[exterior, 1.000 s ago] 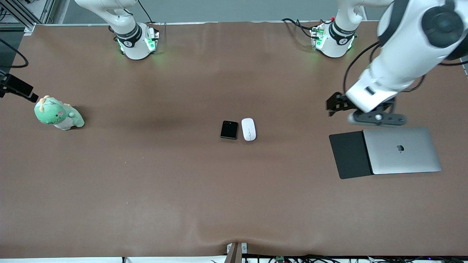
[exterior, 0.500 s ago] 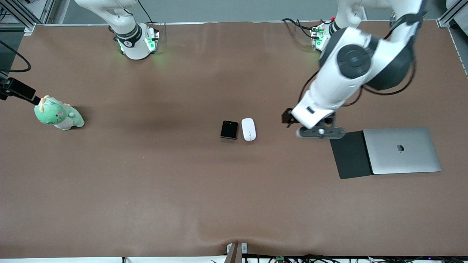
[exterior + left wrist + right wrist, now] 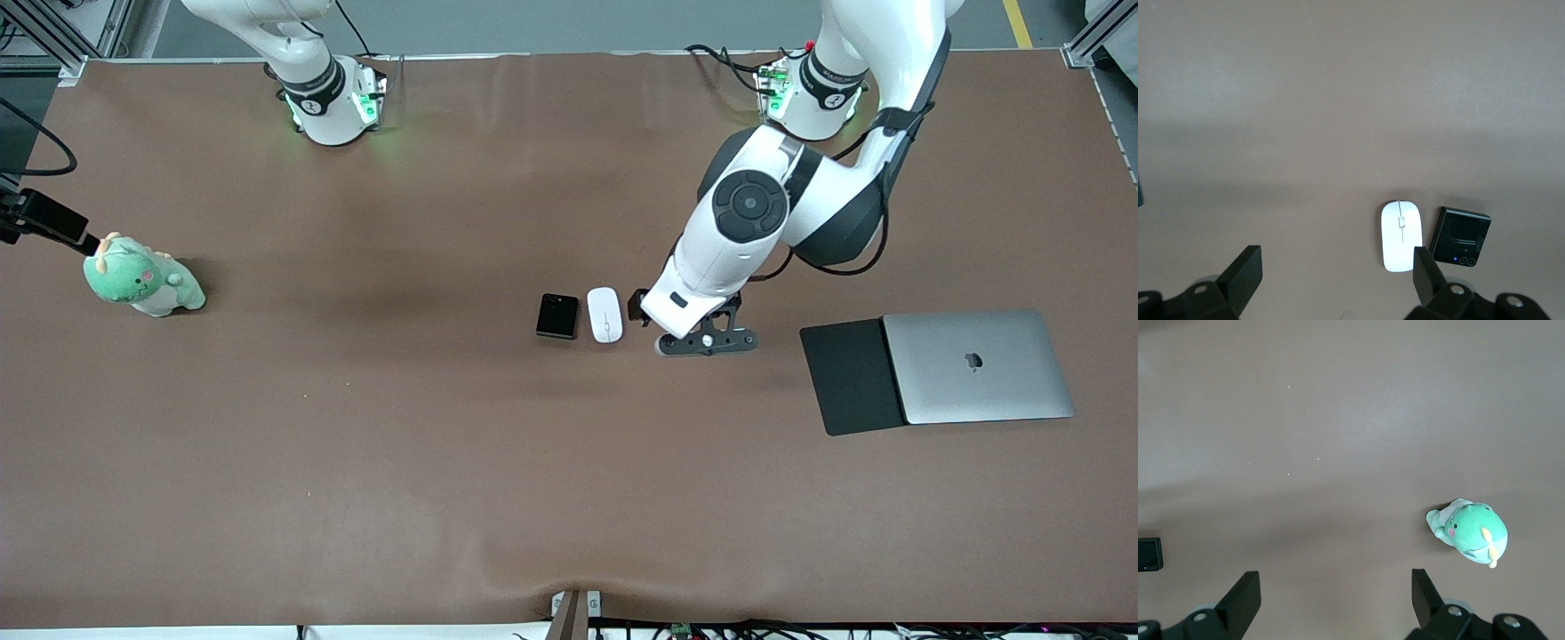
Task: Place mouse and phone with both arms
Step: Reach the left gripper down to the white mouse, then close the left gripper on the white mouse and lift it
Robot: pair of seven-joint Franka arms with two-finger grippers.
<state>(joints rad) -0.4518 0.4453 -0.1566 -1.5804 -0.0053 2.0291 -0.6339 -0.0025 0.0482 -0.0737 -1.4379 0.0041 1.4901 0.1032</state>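
Black phone (image 3: pixel 557 316) beside mouse (image 3: pixel 605 314), laptop (image 3: pixel 978 366)

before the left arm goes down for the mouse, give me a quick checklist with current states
1. Left gripper open and empty: ok, fingers spread in the left wrist view.
2. Left gripper over the mouse: not ok, it hangs over bare table beside the mouse, toward the left arm's end.
3. Mouse free to grasp: ok, nothing lies on it, though the phone sits close beside it.
4. Mouse pad beside the laptop bare: ok.
5. Right gripper open: ok.
6. Right gripper away from the phone: ok, phone only at the edge of its wrist view, plush dinosaur nearer.
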